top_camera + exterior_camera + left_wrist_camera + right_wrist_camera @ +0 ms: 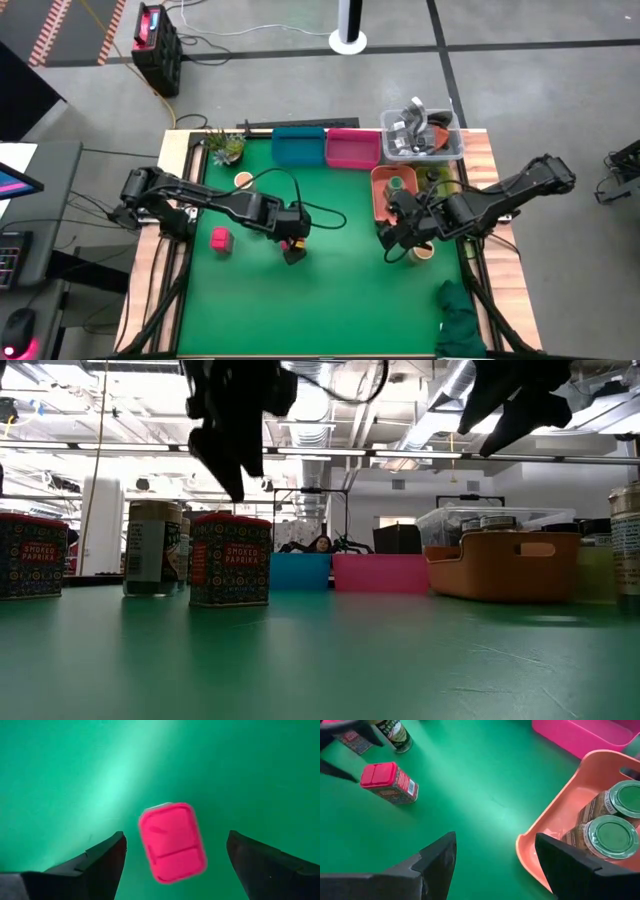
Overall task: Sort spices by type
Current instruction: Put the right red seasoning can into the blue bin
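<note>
Glossy pink plastic tin lid (173, 843), matt green table mat (75, 780)

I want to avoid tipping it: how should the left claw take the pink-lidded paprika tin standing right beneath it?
Probably from straight above, closing on the two long flat sides just under the lid. The tin stands upright between the open fingers of the left claw, but turned slightly, so rotating the wrist to square up should help.

Left arm: reaches from the table's left edge toward the centre, elbow bent, wrist pointing down. Left gripper (293, 247): raised above the table surface, jaws spread wide, nothing between its fingers (95, 865).

Right arm: reaches in from the right edge, forearm angled toward the centre. Right gripper (395, 240): raised off the surface, jaws parted, fingers (432, 862) holding nothing.
</note>
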You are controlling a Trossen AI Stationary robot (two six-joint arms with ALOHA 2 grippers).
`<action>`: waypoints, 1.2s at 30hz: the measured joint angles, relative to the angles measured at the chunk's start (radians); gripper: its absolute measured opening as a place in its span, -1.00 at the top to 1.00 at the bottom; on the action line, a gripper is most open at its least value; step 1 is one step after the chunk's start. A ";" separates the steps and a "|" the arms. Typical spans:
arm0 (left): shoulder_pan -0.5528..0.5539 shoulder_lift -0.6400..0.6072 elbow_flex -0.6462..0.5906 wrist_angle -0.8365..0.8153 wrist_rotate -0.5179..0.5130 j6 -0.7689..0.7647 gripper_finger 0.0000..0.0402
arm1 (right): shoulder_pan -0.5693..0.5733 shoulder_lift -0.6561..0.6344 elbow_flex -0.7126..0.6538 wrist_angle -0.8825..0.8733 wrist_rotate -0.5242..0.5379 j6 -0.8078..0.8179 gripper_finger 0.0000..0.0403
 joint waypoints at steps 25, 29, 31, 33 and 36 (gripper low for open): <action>0.025 0.148 -0.034 0.026 0.044 0.093 -0.59 | 0.001 0.000 0.000 0.000 0.029 -0.003 -0.47; 0.050 0.148 -0.034 0.023 0.054 0.126 -0.37 | 0.003 0.000 0.000 0.001 0.029 -0.008 -0.47; 0.066 0.148 -0.034 0.024 0.079 0.151 -0.22 | -0.002 0.000 0.000 0.001 0.029 -0.015 -0.47; 0.084 0.148 -0.034 0.024 0.105 0.168 -0.07 | -0.002 0.000 0.000 0.001 0.029 -0.016 -0.47; 0.116 0.144 -0.034 0.023 0.145 0.190 -0.02 | -0.002 0.000 0.000 0.001 0.029 -0.016 -0.47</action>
